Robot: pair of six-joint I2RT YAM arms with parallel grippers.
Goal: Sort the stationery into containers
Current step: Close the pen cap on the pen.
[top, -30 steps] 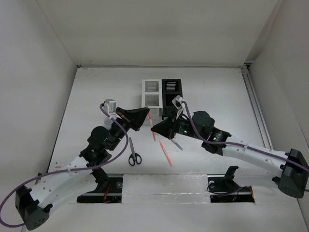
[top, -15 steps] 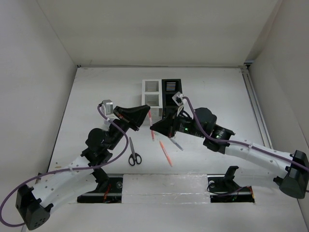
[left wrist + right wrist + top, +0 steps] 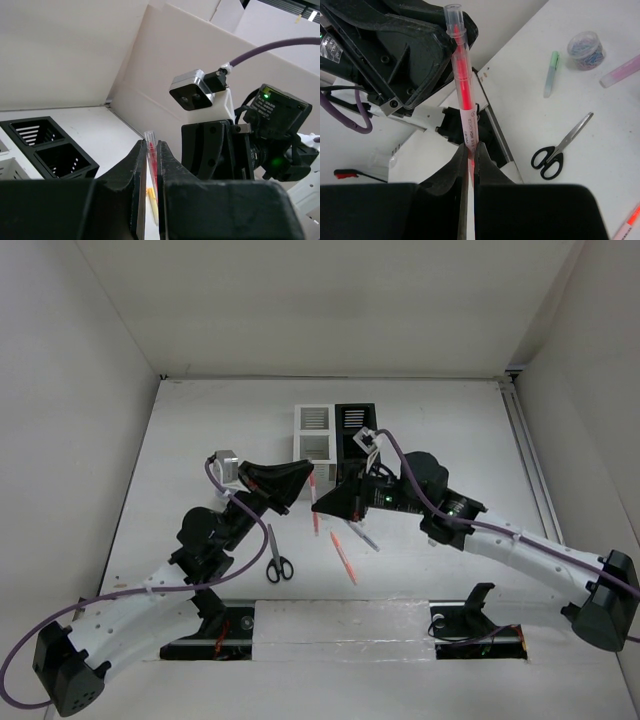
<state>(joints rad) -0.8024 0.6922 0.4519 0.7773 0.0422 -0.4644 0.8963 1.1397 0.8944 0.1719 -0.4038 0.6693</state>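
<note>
right hand (image 3: 469, 155) pinching a red pen (image 3: 462, 85), left hand (image 3: 405, 55) sitting just behind its capped end, scissors (image 3: 560, 150) lying leftward on the bench (image 3: 600, 125)

The white table (image 3: 220, 420) is carrying the white organizer (image 3: 312, 434) and the black organizer (image 3: 356, 428), which are standing side by side and touching towards its far side. Nearer the arm bases, the black-handled scissors (image 3: 278, 558) are lying flat, with the orange pen (image 3: 343, 557) to their right and the grey pen (image 3: 365, 538) just beyond that. In the right wrist view, the green highlighter (image 3: 550, 75), the pink highlighter (image 3: 620, 71) and the small translucent round tub (image 3: 585, 50) are resting on the table past the scissors.
</note>
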